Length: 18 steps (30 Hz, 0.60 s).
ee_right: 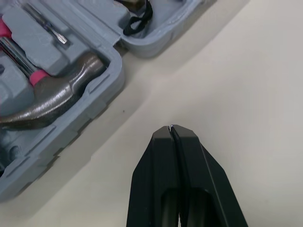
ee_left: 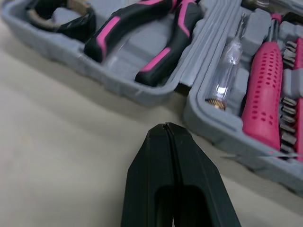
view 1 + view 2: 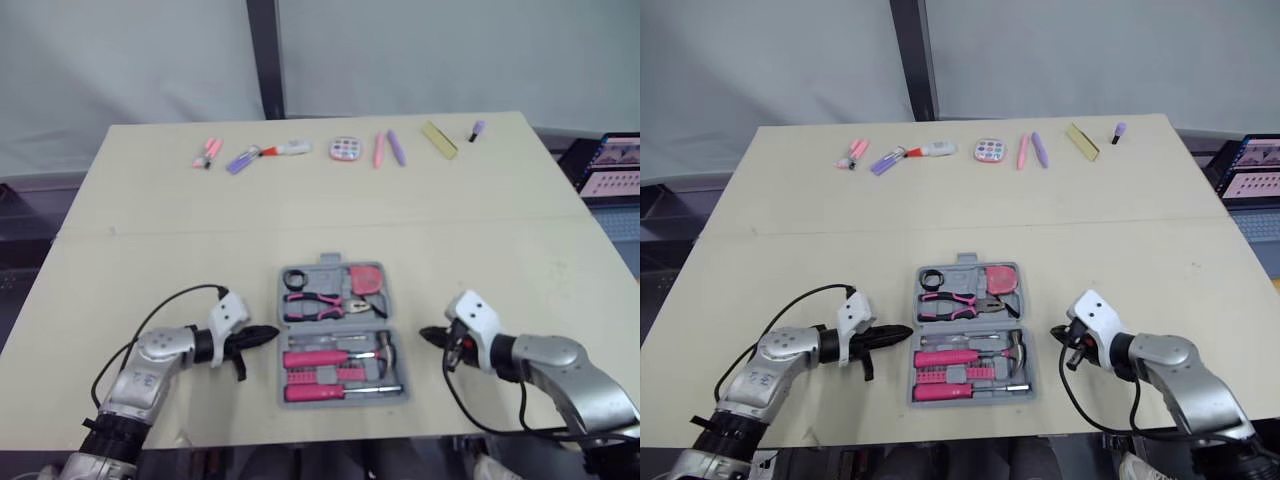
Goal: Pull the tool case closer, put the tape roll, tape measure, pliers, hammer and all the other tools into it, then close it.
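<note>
The grey tool case (image 3: pixel 300 273) lies open near the table's front edge, between my two arms. Its far half holds a black tape roll (image 3: pixel 296 279), pink-and-black pliers (image 3: pixel 318 303) and a pink tape measure (image 3: pixel 369 279). Its near half holds a hammer (image 1: pixel 45 105), a pink screwdriver (image 3: pixel 322 357) and several bits. My left gripper (image 3: pixel 270 334) is shut and empty above the table just left of the case. My right gripper (image 3: pixel 427 335) is shut and empty just right of the case. A clear tester screwdriver (image 2: pixel 226 78) lies in the near half.
Along the table's far edge lie small items: pink and purple markers (image 3: pixel 208 153), a glue tube (image 3: pixel 288 149), a round palette (image 3: pixel 345 149), pink and purple pens (image 3: pixel 388 148), a yellow strip (image 3: pixel 439 139). A laptop screen (image 3: pixel 610 166) stands off the table's right side.
</note>
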Tool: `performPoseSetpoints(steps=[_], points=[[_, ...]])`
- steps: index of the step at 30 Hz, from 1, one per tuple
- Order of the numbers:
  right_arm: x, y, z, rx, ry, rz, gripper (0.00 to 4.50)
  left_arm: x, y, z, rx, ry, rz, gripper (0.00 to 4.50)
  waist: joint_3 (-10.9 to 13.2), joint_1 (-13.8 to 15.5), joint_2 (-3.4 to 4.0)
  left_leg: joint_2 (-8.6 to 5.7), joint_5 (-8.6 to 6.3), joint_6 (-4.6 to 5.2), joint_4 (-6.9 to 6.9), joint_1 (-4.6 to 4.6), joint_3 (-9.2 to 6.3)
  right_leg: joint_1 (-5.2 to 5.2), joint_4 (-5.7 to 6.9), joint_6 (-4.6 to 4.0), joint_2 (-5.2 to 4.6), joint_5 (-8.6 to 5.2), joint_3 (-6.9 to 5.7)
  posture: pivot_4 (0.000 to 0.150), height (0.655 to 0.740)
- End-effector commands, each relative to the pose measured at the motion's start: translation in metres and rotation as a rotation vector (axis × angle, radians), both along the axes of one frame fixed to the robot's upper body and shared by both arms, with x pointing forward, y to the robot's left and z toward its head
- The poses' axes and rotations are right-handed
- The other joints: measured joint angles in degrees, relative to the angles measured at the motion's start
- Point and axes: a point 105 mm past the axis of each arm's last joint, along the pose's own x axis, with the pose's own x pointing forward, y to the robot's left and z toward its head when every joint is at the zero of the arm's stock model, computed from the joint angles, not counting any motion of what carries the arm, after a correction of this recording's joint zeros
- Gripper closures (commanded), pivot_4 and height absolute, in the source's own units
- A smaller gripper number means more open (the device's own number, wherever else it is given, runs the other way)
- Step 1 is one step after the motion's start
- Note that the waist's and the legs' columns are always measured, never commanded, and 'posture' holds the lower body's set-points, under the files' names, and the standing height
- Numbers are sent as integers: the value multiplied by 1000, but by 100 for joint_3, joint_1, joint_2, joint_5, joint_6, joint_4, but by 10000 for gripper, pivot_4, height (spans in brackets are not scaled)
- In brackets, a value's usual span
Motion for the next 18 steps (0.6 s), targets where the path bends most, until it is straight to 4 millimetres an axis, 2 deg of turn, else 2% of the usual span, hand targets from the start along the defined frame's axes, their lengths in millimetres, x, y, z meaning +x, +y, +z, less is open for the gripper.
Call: performPoseSetpoints(steps=[1,9,18], points=[[4,5,-1,-6,-11,29,44327,3,-6,4,7,-14,-14,45000,0,-8,-3,-1,0,0,2,-15,1,-20,21,0,0,0,0,1500,7400],[14,17,2,-3,-25,73,44327,9,-12,10,25,-29,-21,45000,0,0,-3,-9,1,-1,28,-29,7,-40,38,0,-5,0,4,1500,7400],[16,30,2,7,-22,114,44327,6,-25,5,36,-18,-45,45000,0,13,-2,-10,0,-1,29,-29,7,-40,41,0,-5,0,4,1500,7400]])
